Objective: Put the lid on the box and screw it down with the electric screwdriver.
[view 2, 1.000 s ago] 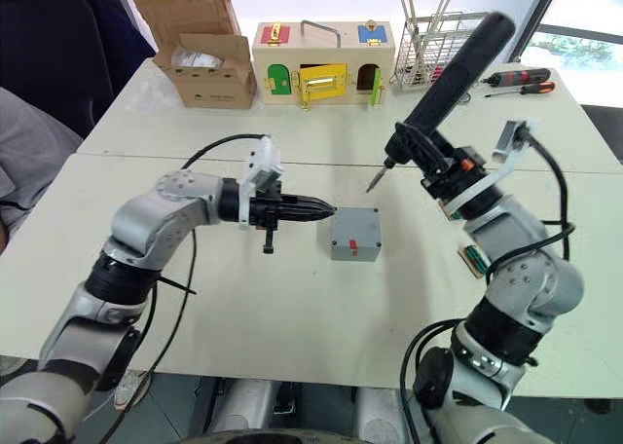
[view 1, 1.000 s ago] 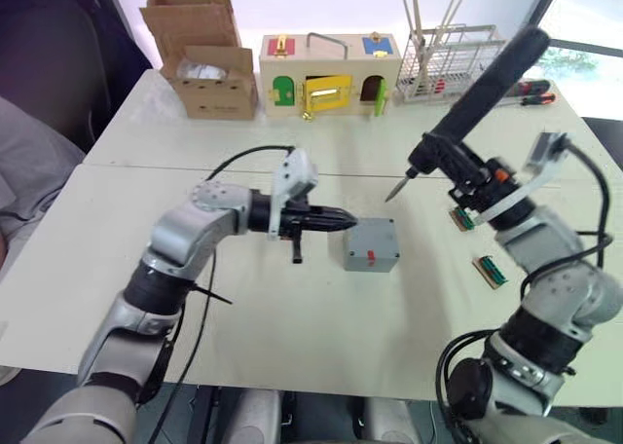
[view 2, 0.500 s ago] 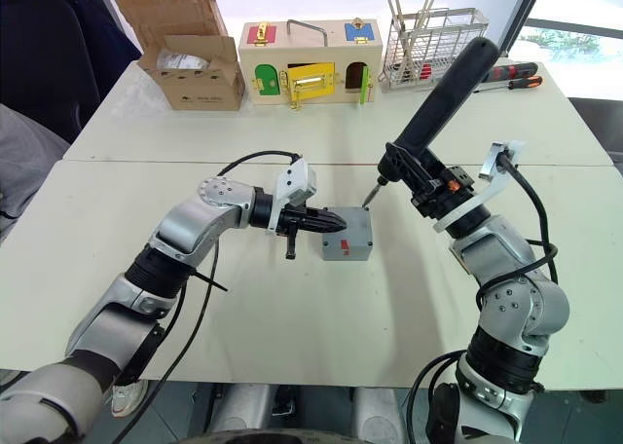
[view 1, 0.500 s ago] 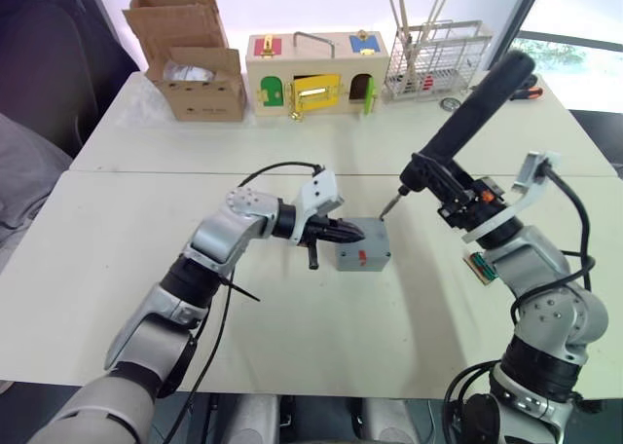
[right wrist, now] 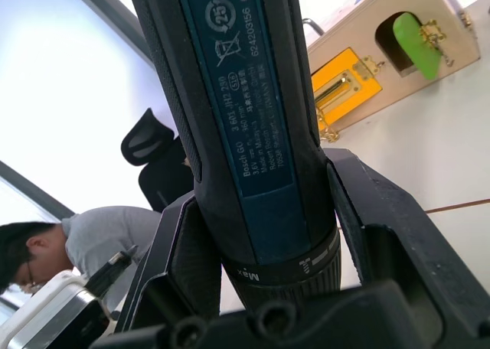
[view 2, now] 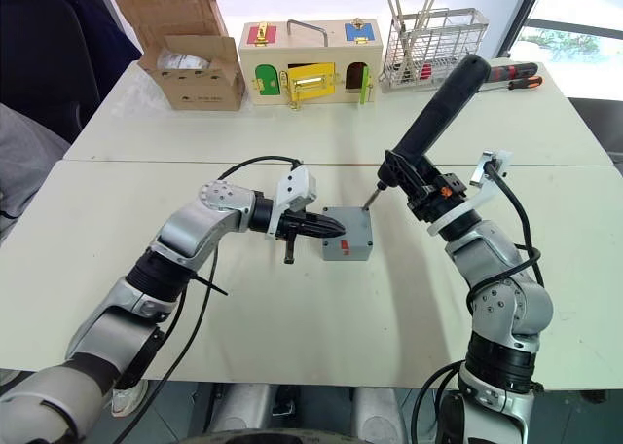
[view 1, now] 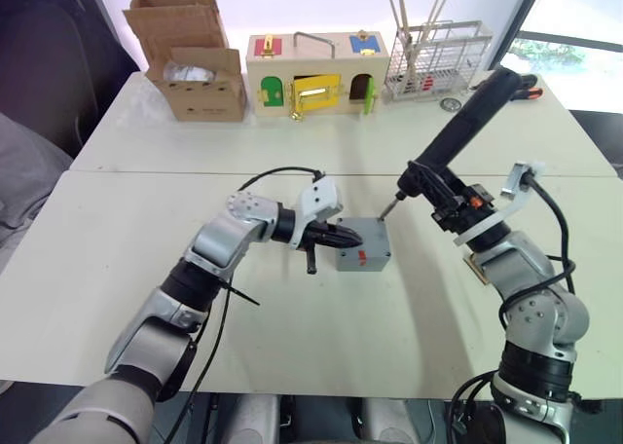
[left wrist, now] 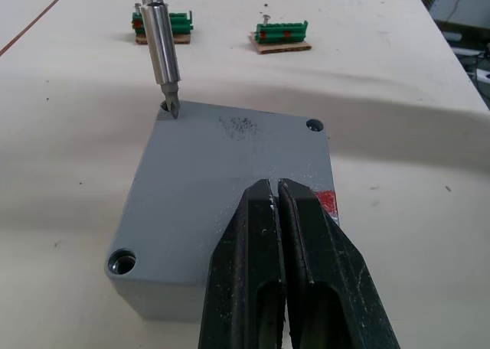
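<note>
One box (view 1: 363, 247) at frame centre, lid (left wrist: 230, 161) on. One electric screwdriver (view 1: 458, 137) clamped in right gripper (view 1: 451, 199), bit in corner hole. Left gripper (left wrist: 279, 211) closed, empty, resting on lid.

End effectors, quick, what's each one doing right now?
Left end effector: closed, empty, tips resting on the lid.
Right end effector: closed on the electric screwdriver.

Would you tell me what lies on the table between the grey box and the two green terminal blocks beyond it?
Nothing: in the left wrist view, bare tabletop runs from the box to the two green terminal blocks.
</note>
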`<act>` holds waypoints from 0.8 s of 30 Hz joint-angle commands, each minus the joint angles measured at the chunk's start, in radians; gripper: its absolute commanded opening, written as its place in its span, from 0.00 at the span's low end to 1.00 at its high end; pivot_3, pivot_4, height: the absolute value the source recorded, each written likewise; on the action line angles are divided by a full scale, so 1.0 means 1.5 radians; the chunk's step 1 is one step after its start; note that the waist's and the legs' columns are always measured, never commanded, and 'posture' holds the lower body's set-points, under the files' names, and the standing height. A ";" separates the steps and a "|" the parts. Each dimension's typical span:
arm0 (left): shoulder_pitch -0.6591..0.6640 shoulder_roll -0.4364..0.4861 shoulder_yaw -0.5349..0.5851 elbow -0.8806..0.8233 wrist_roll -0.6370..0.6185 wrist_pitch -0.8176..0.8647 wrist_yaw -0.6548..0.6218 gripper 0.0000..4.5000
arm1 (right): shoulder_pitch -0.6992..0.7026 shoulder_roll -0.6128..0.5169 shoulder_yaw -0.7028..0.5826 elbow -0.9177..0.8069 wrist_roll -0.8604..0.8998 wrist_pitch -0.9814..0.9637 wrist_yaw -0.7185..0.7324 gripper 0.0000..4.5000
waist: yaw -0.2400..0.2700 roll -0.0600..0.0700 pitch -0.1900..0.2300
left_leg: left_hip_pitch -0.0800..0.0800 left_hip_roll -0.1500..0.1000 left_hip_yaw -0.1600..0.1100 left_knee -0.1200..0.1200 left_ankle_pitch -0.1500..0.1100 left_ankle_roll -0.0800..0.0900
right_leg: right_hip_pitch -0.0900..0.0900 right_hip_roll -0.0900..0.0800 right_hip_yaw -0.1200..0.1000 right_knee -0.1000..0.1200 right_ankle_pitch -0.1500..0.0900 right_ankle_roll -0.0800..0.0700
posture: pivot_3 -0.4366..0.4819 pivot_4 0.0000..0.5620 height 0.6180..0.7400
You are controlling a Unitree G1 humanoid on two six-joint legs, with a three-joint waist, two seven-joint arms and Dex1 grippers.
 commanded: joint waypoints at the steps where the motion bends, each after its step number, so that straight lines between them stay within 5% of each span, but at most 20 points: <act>1: 0.007 0.002 -0.008 -0.006 0.022 -0.016 0.003 0.02 | -0.004 -0.013 -0.003 -0.019 0.017 -0.028 -0.004 0.40 | 0.000 0.000 0.000 | 0.000 0.000 0.000 0.000 0.000 0.000 | 0.000 0.000 0.000 0.000 0.000 0.000 | 0.48 0.27 0.91; 12: 0.008 -0.003 -0.004 -0.008 0.030 -0.014 0.004 0.02 | 0.014 -0.030 0.032 -0.017 0.008 -0.044 -0.006 0.40 | 0.000 0.000 0.000 | 0.000 0.000 0.000 0.000 0.000 0.000 | 0.000 0.000 0.000 0.000 0.000 0.000 | 0.48 0.27 0.91; 24: 0.010 -0.004 -0.004 0.013 0.041 -0.003 0.017 0.02 | 0.042 -0.101 0.265 -0.058 -0.134 -0.091 0.061 0.40 | -0.005 -0.006 -0.004 | 0.002 0.001 0.000 0.000 0.000 0.000 | 0.001 0.001 0.000 0.000 0.000 0.000 | 0.48 0.27 0.91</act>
